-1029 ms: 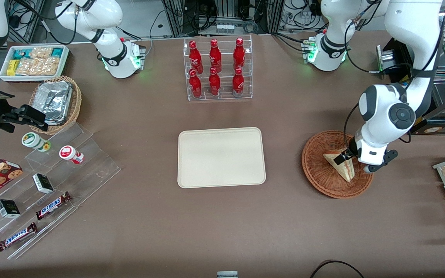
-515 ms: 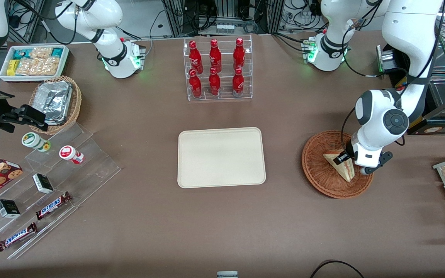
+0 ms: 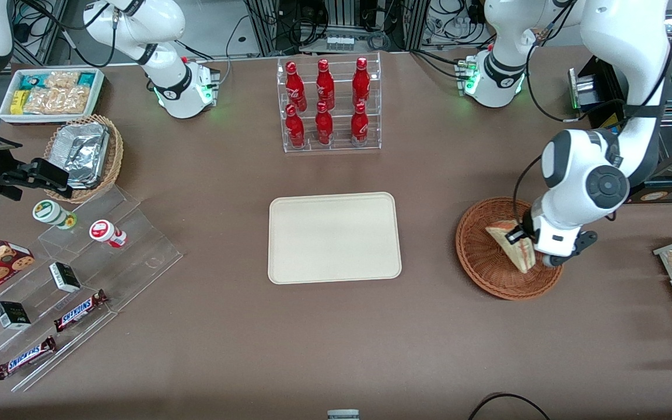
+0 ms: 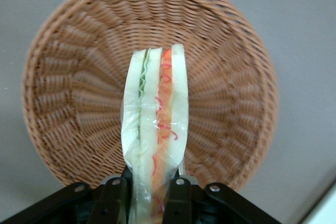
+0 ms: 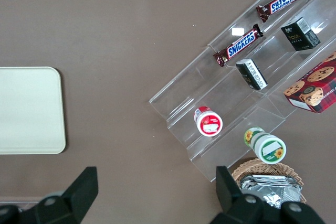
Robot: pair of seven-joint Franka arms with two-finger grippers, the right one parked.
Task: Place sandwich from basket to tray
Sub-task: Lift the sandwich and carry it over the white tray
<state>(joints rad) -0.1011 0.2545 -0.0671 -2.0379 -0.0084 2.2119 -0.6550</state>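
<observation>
Front view: the left arm reaches down over the wicker basket (image 3: 499, 256), which sits on the brown tabletop (image 3: 336, 344) toward the working arm's end.
Hand: the hand (image 3: 521, 238) is low over the basket; in the left wrist view its two fingers (image 4: 179, 199) press on either side of the sandwich.
Sandwich: the wrapped wedge (image 3: 510, 247) is pinched at one end, held edge-on above the basket's weave, filling layers facing the wrist camera (image 4: 156, 140).
Tray: the cream tray (image 3: 334, 237) lies flat mid-table, well apart from the basket, nothing on it.
Bottle rack: clear rack of red bottles (image 3: 328, 104), farther from the front camera than the tray.
</observation>
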